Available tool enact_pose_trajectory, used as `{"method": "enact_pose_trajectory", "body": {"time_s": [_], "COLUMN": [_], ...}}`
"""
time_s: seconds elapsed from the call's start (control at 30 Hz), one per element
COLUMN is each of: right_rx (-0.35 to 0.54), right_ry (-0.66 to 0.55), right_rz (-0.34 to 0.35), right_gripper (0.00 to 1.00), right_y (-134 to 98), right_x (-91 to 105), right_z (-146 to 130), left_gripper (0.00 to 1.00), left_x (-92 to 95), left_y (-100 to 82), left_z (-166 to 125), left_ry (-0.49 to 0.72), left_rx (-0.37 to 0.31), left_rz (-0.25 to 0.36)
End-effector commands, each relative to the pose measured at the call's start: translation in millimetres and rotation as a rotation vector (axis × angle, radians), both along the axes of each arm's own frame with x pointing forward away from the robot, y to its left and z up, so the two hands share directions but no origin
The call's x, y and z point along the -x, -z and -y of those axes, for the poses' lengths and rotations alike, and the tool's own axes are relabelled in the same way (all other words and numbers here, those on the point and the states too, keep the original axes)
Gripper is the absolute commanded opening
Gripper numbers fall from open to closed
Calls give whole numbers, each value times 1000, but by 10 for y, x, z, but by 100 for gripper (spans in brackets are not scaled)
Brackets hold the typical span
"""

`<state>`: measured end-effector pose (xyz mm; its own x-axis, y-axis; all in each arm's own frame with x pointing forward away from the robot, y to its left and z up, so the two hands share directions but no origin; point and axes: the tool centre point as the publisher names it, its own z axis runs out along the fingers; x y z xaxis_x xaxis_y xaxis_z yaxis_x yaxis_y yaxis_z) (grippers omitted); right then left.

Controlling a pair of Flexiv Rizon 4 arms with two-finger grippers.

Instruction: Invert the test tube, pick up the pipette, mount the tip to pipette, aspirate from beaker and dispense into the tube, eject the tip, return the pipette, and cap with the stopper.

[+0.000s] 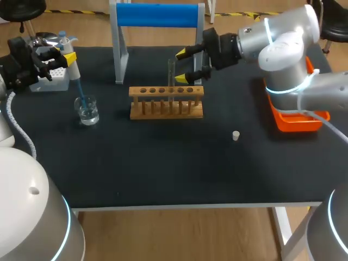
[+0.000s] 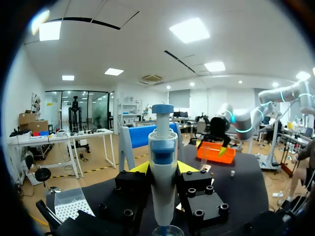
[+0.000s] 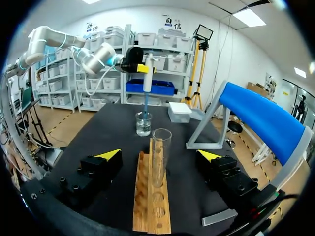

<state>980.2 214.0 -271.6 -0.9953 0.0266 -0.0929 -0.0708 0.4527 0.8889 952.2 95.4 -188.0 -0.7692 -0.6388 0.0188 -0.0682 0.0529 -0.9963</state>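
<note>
My left gripper [image 1: 61, 56] is shut on the white and blue pipette [image 1: 74, 69], held upright at the table's far left. Its blue tip dips into the glass beaker [image 1: 87, 111]. In the left wrist view the pipette [image 2: 162, 164] stands clamped between the yellow-tipped fingers, over the beaker's rim [image 2: 167, 230]. A clear test tube [image 1: 171, 76] stands mouth-up in the wooden rack [image 1: 166, 102]. My right gripper [image 1: 181, 66] is open, a finger on each side of the tube without touching it. From the right wrist the tube [image 3: 160, 157] rises from the rack [image 3: 150, 201]. A small white stopper [image 1: 236, 135] lies on the mat.
A clear tip box [image 1: 54, 79] sits behind the beaker at the far left. A blue-topped stand [image 1: 157, 15] rises behind the rack. An orange tray [image 1: 296, 118] lies at the right edge under my right arm. Dark mat spreads in front of the rack.
</note>
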Motion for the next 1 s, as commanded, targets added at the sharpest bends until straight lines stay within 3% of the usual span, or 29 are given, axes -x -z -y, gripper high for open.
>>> {"method": "enact_pose_trajectory", "body": {"time_s": [0.03, 0.5, 1.0], "right_rx": [36, 85, 112], "right_ry": [-22, -61, -21], "right_rz": [-14, -8, 29], "right_gripper": [100, 100, 100], "right_y": [72, 203, 280], "right_x": [-86, -153, -188], "right_z": [-83, -187, -260], "left_gripper": [0, 0, 0], "left_x": [10, 10, 10], "left_y": [-9, -9, -9], "left_z": [3, 3, 3], "left_ry": [-2, -2, -2], "left_rx": [-1, -1, -1], "left_rz": [-1, -1, -1]}}
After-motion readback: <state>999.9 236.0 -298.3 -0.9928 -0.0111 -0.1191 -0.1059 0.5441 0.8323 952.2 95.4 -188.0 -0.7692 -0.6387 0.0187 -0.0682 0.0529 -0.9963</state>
